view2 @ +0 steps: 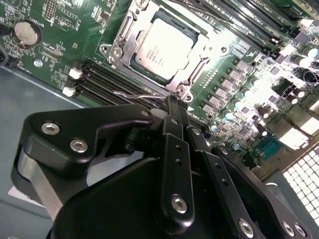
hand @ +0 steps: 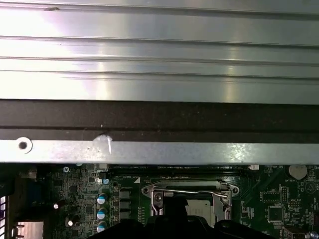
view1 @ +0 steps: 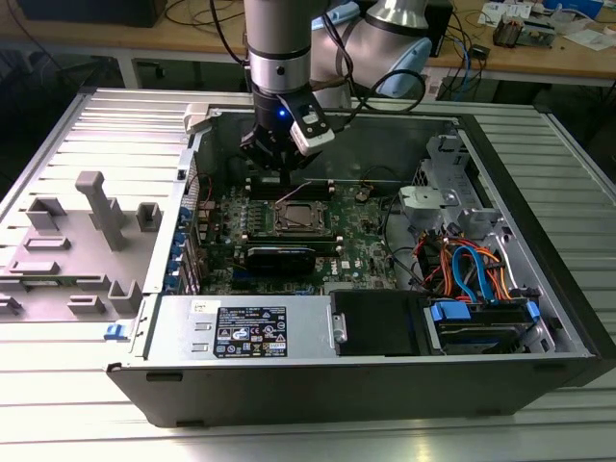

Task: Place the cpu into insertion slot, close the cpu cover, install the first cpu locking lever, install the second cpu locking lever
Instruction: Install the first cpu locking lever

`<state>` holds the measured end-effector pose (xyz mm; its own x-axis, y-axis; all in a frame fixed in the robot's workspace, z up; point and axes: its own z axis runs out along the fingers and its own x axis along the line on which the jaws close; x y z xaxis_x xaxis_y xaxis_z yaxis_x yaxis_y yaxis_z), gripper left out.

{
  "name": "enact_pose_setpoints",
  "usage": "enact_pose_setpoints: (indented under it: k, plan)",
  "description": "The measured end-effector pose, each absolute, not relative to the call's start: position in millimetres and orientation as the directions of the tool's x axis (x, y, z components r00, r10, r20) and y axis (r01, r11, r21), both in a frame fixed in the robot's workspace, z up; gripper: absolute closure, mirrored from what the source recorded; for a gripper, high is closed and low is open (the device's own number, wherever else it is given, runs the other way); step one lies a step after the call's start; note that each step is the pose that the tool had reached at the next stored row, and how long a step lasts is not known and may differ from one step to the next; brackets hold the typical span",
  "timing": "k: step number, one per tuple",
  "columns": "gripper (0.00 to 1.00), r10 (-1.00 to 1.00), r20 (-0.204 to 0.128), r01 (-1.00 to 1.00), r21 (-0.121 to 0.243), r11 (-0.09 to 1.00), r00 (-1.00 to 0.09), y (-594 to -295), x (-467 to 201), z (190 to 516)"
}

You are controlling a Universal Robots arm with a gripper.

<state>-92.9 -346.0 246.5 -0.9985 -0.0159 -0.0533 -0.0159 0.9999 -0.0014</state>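
Exterior view: even, bright room light; the inside of the case (view1: 385, 385) around the cpu (view1: 294, 217) is dimmer than the ribbed table (view1: 67, 423) outside it.
Glare: in the second wrist view the cpu's metal top is washed pale, and the motherboard (view2: 55, 55) beyond it bleaches to white.
Shadow: the gripper (view2: 174, 102) beside the cpu reads near-black.
First wrist view: white streaks flare on the table far from the cpu; the cpu itself lies in shade.

ribbed metal table (view1: 77, 423) with two things on it
an open black computer case (view1: 366, 385) lies on its side in the middle of the table, open side up. at the exterior view's left, just beside the case, lies a flat grey fixture plate (view1: 58, 289) with several upright blocks. the table top is silvery with long parallel ribs.
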Motion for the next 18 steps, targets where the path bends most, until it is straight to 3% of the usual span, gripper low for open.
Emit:
enact_pose_setpoints:
  k: [18]
  plan:
    - [0.89,0.020,-0.051,0.020,-0.001,1.000,-0.999,-344.6,-88.4,233.6]
